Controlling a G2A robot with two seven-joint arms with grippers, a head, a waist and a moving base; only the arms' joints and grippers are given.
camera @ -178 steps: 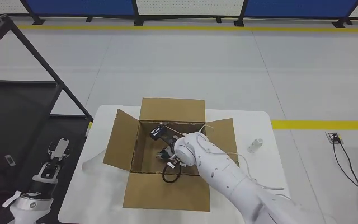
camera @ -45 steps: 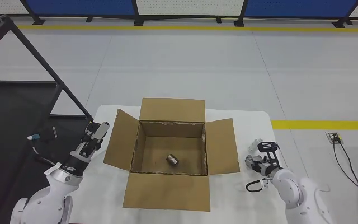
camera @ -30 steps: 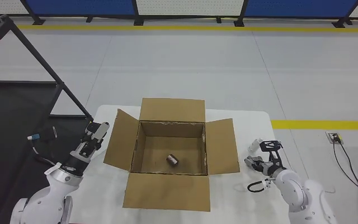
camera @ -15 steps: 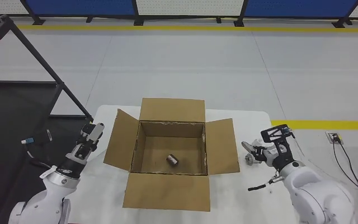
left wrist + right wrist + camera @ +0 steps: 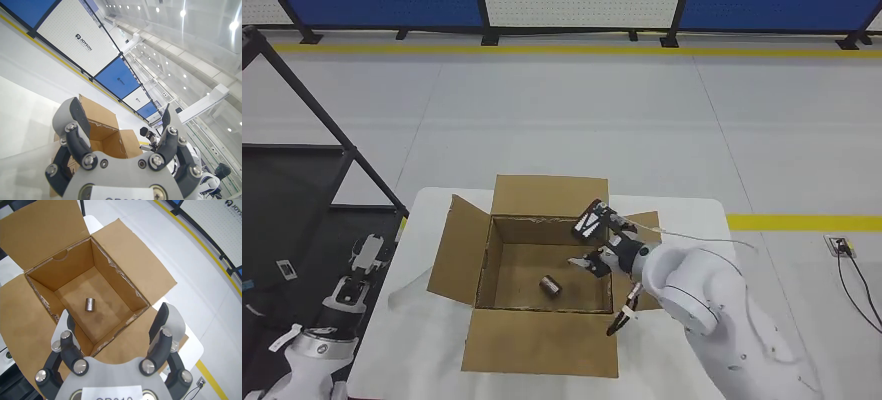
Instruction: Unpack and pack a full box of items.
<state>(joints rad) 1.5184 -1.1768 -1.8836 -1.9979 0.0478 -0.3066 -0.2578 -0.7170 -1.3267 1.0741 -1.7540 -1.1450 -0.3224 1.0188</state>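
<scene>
A hall of pale floor with yellow lines lies behind a white bench (image 5: pixel 422 310), and an open cardboard box (image 5: pixel 542 232) sits mid-bench with all four flaps splayed. One item is left in it: a short metal cylinder (image 5: pixel 551 286) lying on its side near the middle of the floor, a touch toward 6 o'clock.

The right gripper (image 5: pixel 587 243) hangs over the box's 3 o'clock rim, released and holding nothing. In the right wrist view the cylinder (image 5: pixel 90 304) sits mid-frame, a little left of centre, near the tips of the spread fingers (image 5: pixel 160 317). The left gripper (image 5: pixel 364 252) is off the bench at 9 o'clock, well apart from the box and also released, with nothing in it.

The likely trouble is the descent. The box is deep and the gripper sits close to the 3 o'clock wall, so a drop straight down could clip the torn corrugated edge or shove the box across the bench. The cylinder is smooth and round, and lying down. A finger landing off-centre would probably roll it away or squirt it out of the pinch. A dark cord (image 5: pixel 622 315) dangling from the right arm by the 4 o'clock corner could also catch on a flap.
</scene>
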